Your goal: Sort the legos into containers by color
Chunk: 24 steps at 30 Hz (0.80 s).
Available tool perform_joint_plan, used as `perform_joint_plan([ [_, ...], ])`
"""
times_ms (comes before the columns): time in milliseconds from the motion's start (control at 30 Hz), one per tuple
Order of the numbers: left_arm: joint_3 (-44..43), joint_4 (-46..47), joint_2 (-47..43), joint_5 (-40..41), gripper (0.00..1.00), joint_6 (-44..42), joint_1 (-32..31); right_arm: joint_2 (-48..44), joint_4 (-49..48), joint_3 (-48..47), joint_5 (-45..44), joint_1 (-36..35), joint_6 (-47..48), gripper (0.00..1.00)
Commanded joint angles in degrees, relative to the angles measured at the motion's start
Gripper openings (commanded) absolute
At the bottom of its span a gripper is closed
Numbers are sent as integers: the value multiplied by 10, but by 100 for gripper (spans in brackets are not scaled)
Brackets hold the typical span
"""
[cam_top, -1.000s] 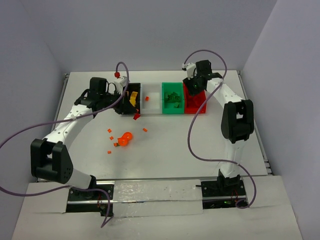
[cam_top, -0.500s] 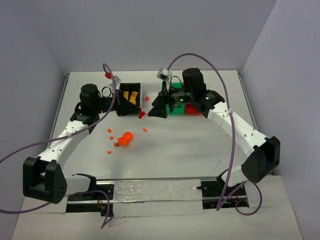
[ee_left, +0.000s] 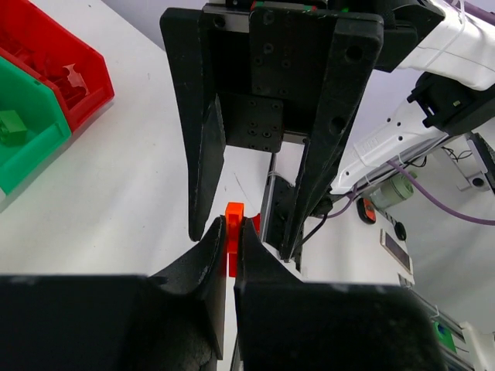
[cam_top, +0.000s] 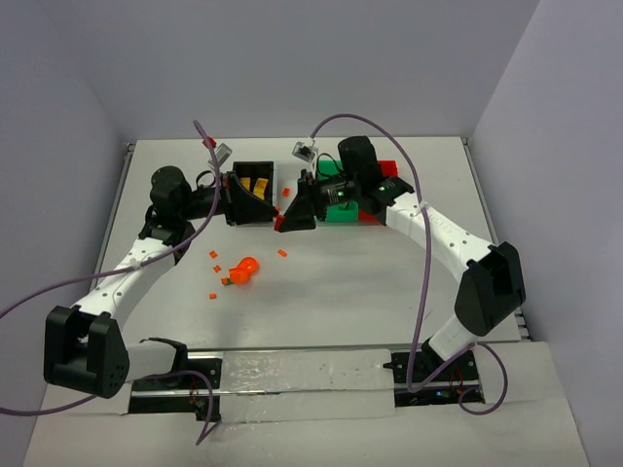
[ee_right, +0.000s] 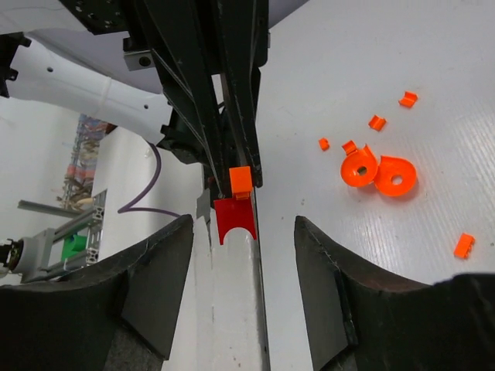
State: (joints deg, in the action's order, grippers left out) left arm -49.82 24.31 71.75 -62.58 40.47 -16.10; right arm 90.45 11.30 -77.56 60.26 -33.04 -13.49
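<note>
Fingers of the left gripper pinch a small orange lego — just beside the black bin. Right gripper fingers stand spread, one on each side of it.

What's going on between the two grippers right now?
The left gripper is shut on an orange lego with a red lego stuck to it, held near the black bin. The right gripper faces it with its jaws open on either side of the pair, not gripping. It may be about to pull the two apart. More orange legos lie loose on the table.
</note>
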Motion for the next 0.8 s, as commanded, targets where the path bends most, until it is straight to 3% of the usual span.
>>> perform_joint_plan([
  [0,0,34,-11,-11,0,12,-4,-4,-50,-3,28,-4,-22,55],
  [267,0,16,-12,-3,0,1,-7,-2,-56,-8,29,-4,-25,27],
  [367,-7,-14,-10,2,0,-17,-6,-5,-41,-3,33,-4,-15,1],
  [533,-36,-68,3,8,0,-81,30,-35,-1,38,41,23,25,0],
  [633,-57,-42,39,-6,0,-69,78,-66,35,87,44,55,58,0],
  [767,-116,-45,102,13,0,-103,71,-86,109,110,39,117,124,0],
])
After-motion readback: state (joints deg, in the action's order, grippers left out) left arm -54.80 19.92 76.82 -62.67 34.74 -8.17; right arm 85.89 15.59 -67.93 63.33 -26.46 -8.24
